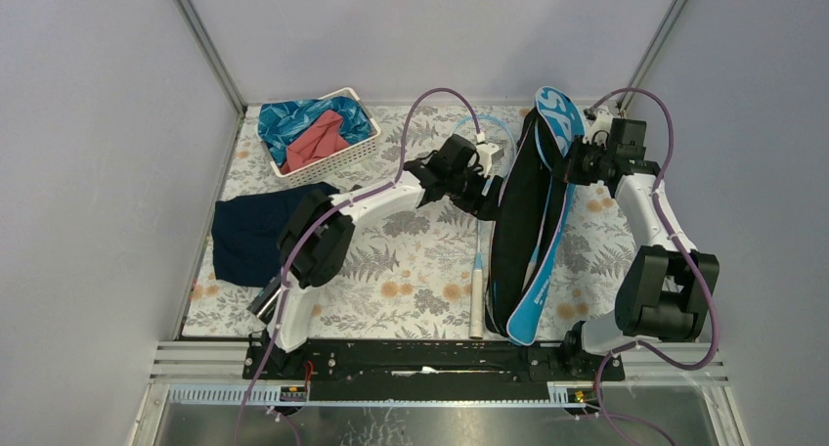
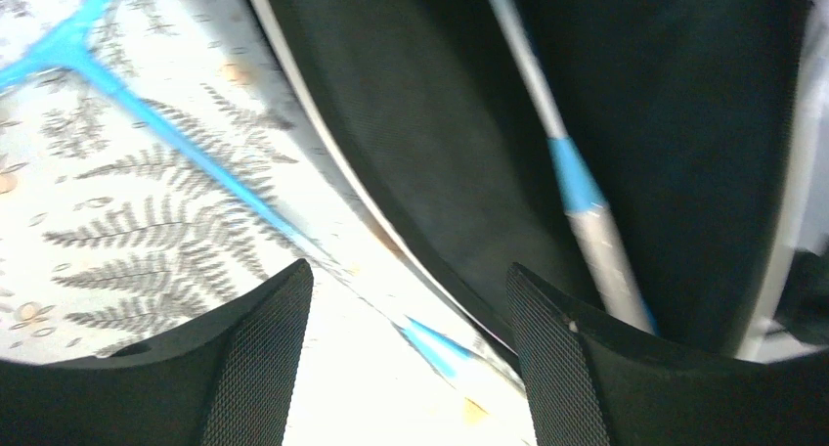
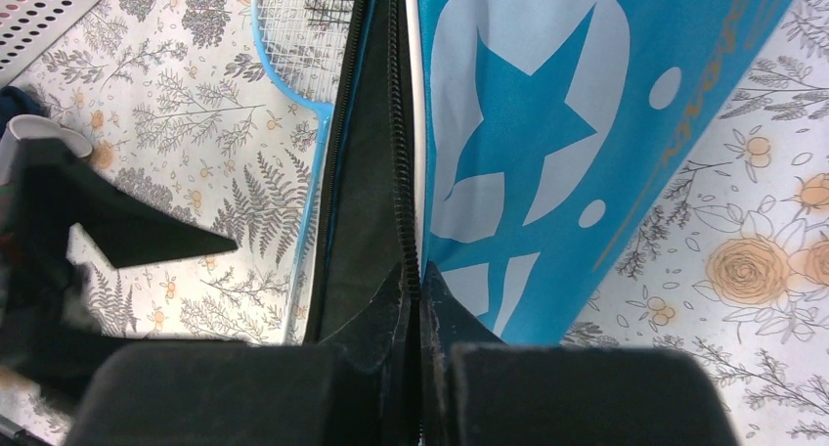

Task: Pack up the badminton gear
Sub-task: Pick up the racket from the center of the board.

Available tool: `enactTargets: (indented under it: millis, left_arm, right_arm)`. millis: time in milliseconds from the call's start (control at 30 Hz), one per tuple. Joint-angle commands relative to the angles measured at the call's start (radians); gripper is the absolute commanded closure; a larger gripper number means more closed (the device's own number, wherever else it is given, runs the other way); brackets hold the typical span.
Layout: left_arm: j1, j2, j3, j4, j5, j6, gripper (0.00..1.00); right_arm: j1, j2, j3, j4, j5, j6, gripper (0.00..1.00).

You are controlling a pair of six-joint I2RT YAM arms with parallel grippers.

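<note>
The blue bag lies open along the right half of the table, showing its black inside. My right gripper is shut on the bag's zipper edge and holds the blue flap up. One racket lies inside the bag. A second light-blue racket rests on the table just left of the bag, head at the far end. My left gripper hovers open and empty over the bag's left rim, one finger on each side of it.
A white basket with blue and red cloths stands at the back left. A navy cloth lies at the left edge, beside the left arm. Grey walls close in the flower-printed table on three sides.
</note>
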Motion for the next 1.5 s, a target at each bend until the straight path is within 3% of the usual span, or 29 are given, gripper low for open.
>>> enactTargets:
  millis: [0, 200, 567, 967, 1467]
  left_arm:
    - [-0.008, 0.103, 0.089, -0.020, -0.237, -0.017, 0.24]
    - [-0.013, 0.226, 0.216, -0.075, -0.351, -0.048, 0.24]
    - [-0.001, 0.293, 0.251, -0.057, -0.339, -0.099, 0.36]
    - [0.016, 0.151, 0.107, 0.042, -0.299, -0.099, 0.28]
    - [-0.002, 0.327, 0.278, -0.086, -0.380, -0.083, 0.33]
  right_arm:
    - [-0.009, -0.079, -0.009, 0.038, -0.014, -0.035, 1.00]
    - [-0.015, -0.098, -0.025, 0.048, -0.038, -0.035, 1.00]
    - [-0.034, -0.114, -0.044, 0.053, -0.045, -0.053, 1.00]
    - [-0.044, -0.089, -0.048, 0.056, -0.039, -0.055, 1.00]
    - [-0.054, -0.119, -0.059, 0.062, -0.066, -0.039, 1.00]
